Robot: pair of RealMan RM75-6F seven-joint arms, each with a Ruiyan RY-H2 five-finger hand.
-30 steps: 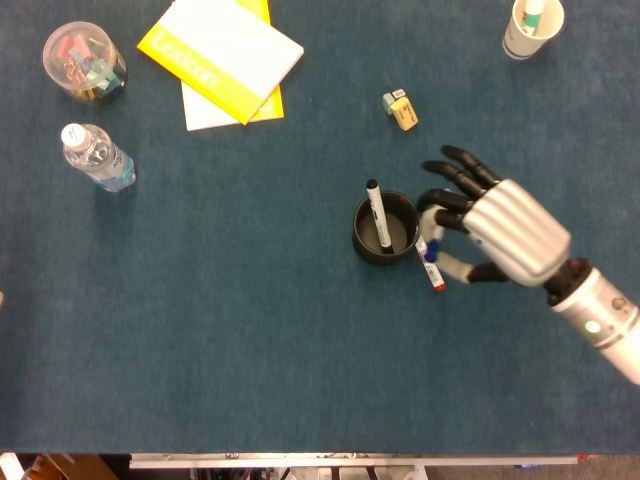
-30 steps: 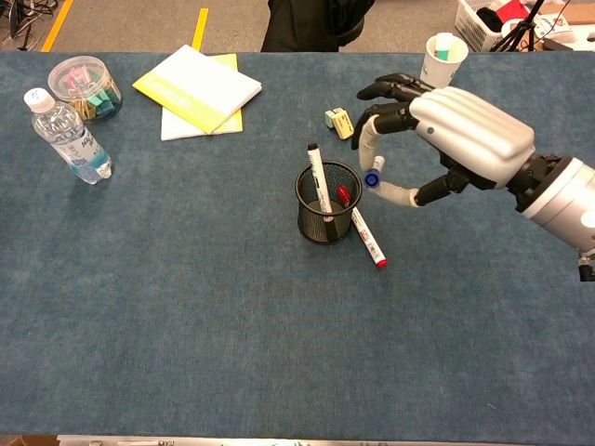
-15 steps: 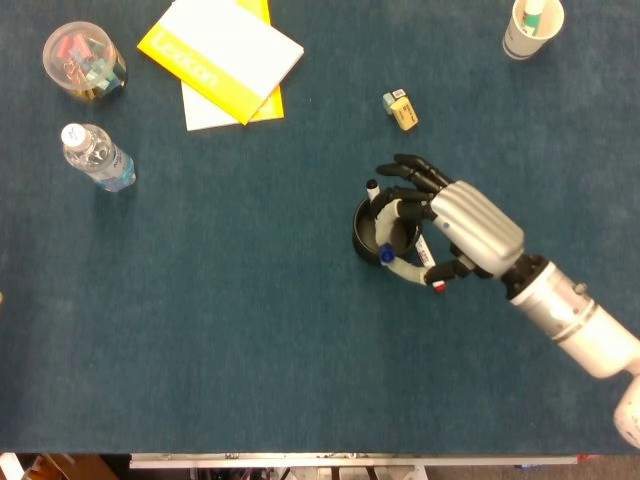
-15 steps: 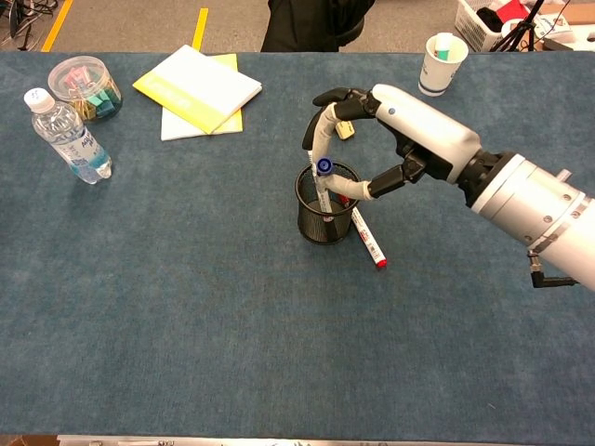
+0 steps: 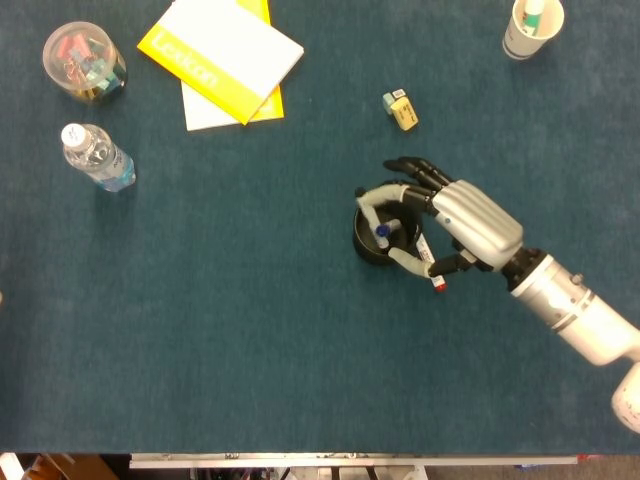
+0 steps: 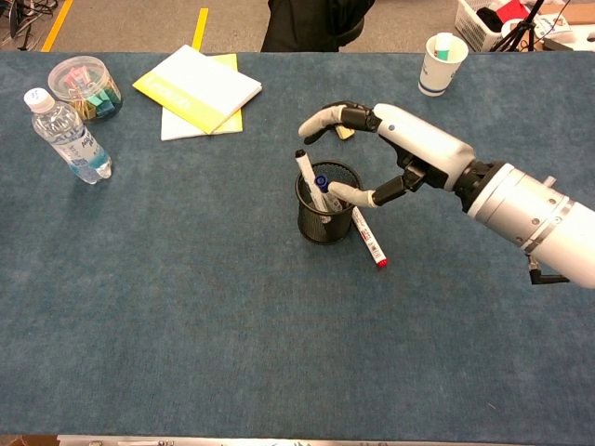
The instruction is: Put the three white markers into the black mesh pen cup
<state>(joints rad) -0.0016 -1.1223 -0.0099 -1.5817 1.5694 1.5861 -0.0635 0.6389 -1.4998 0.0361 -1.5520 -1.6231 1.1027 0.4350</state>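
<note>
The right robot hand [image 6: 372,153] has moved from beside the black mesh pen cup [image 6: 325,218] to directly above it and let go of the blue-capped marker [image 6: 321,186]; its fingers now arch apart over the rim, grasping nothing. That marker stands inside the cup beside the black-capped marker [image 6: 304,172]. Two of three markers are therefore judged placed. The red-capped marker [image 6: 369,239] lies on the surface [image 6: 186,316], touching the cup's base, and remains to be collected. The left robot hand is not visible.
</note>
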